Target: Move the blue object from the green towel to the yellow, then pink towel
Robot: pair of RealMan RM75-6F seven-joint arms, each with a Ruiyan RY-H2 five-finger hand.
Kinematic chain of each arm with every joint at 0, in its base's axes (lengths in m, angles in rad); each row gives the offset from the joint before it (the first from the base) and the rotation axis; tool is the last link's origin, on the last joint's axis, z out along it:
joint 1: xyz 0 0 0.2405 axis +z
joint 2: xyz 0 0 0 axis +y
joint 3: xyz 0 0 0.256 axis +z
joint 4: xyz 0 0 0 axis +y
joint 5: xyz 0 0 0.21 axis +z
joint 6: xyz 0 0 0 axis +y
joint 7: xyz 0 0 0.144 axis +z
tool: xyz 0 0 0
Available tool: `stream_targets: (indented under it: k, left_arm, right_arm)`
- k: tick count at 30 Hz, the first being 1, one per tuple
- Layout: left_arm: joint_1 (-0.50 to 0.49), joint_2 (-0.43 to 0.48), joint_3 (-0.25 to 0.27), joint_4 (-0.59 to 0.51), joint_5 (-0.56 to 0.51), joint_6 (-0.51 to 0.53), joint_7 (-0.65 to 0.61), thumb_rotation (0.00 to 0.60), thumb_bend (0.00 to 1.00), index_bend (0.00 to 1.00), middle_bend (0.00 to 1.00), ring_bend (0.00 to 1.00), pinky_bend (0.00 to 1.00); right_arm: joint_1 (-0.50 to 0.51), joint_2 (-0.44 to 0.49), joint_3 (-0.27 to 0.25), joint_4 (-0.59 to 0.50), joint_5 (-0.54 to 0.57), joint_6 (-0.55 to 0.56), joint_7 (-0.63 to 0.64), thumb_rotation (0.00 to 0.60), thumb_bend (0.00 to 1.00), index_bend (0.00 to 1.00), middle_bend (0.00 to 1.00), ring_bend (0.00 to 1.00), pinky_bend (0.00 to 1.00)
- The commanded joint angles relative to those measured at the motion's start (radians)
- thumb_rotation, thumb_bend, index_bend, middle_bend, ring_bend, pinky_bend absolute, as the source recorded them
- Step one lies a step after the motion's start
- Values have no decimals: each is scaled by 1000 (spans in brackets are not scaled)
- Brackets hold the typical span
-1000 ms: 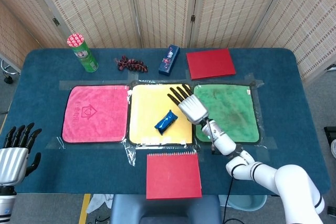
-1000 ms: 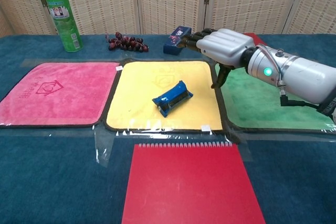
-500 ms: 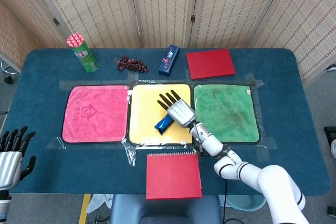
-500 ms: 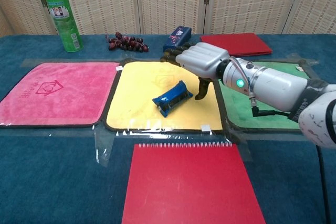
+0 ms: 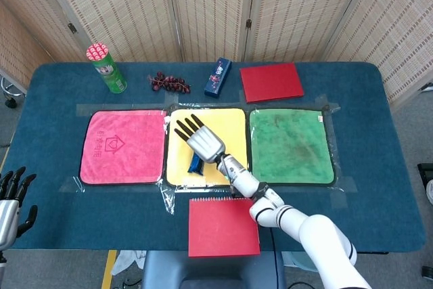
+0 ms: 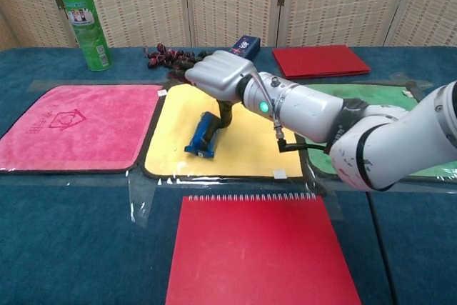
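The blue object, lying on the yellow towel, is touched by the open right hand; a firm grasp is needed before the pink towel.

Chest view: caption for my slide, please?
Right hand over the blue object on the yellow towel, pink towel alongside.

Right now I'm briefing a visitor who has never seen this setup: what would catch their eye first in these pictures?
First, the right hand reaching over the yellow towel, its thumb touching the blue object lying there. Next, the row of bright towels: pink towel on the left, yellow in the middle, green towel on the right. A red notebook lies at the near table edge.
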Motion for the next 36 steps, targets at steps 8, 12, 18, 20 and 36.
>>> stream_targets:
  k: [8,12,18,20,36]
  left_arm:
    - [-28,7,-7,4,32,-21,-6,600,482,183,81,82,11]
    - [-56,6,-15,5,56,-42,-9,600,482,181,81,82,11]
    - [-108,16,-25,3,105,-79,-20,600,482,175,81,83,11]
    - [-131,22,-27,-1,129,-95,-36,600,483,173,81,84,11]
    - [-433,74,-47,3,299,-386,-258,600,690,128,81,87,15]
  right_arm:
    - [-44,87,-48,-101,-56,107,5,600,126,0,0,0,0]
    - [-117,221,-88,-260,-79,173,-57,600,127,0,0,0,0]
    - [-251,467,-117,-585,-52,259,-194,600,126,0,0,0,0]
    - [-304,548,-129,-696,-38,300,-231,600,126,0,0,0,0]
    - [-692,963,-238,-1132,-29,646,-224,600,127,0,0,0,0]
